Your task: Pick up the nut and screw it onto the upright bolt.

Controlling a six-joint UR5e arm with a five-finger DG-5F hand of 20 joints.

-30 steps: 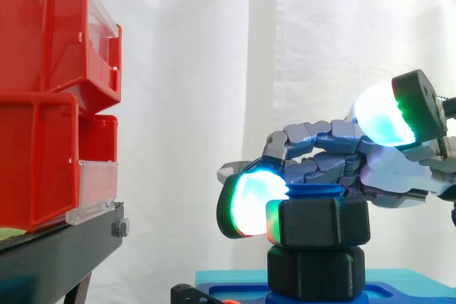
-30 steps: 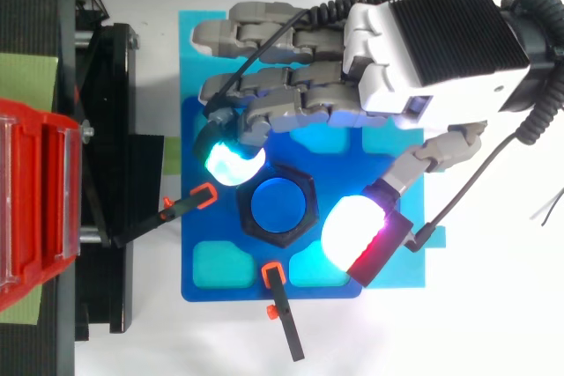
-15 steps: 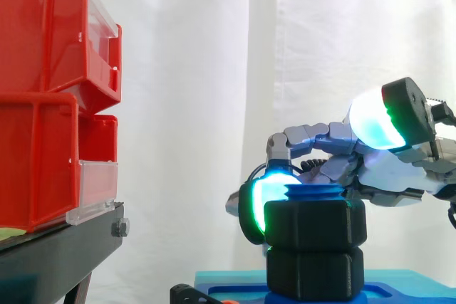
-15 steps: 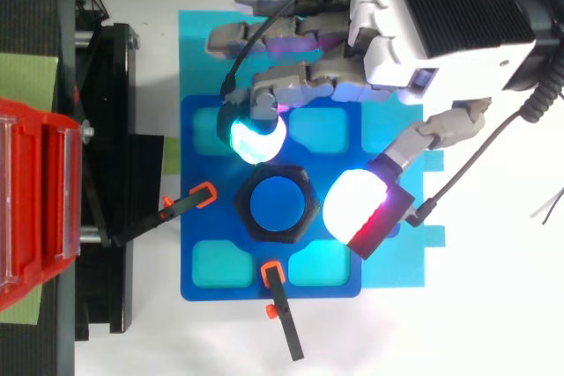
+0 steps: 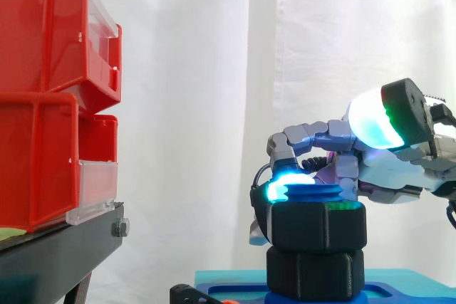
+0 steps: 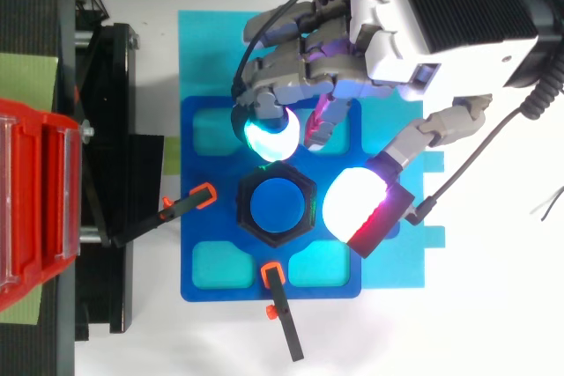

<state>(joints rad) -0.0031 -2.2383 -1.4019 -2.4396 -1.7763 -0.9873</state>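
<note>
Two red bins (image 5: 50, 97) are stacked on one black stand (image 5: 57, 254). One blue plate (image 6: 203, 305) is laid on the tabletop (image 6: 493, 323). One hand (image 6: 423, 24) is held over it, its fingers (image 6: 264, 134) curled with nothing clasped. One pad is set just beside the rim of the nut (image 5: 317, 222), and the thumb (image 6: 352, 209) is kept higher, clear of it. One nut is seated on the one upright bolt (image 6: 276, 204), axis vertical, just below the fingers and above one black hex base (image 5: 313, 272).

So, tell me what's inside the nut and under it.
Inside: the top of the blue bolt. Under the nut: a second black hex piece on the blue base. Both cover the bolt's shaft.
</note>
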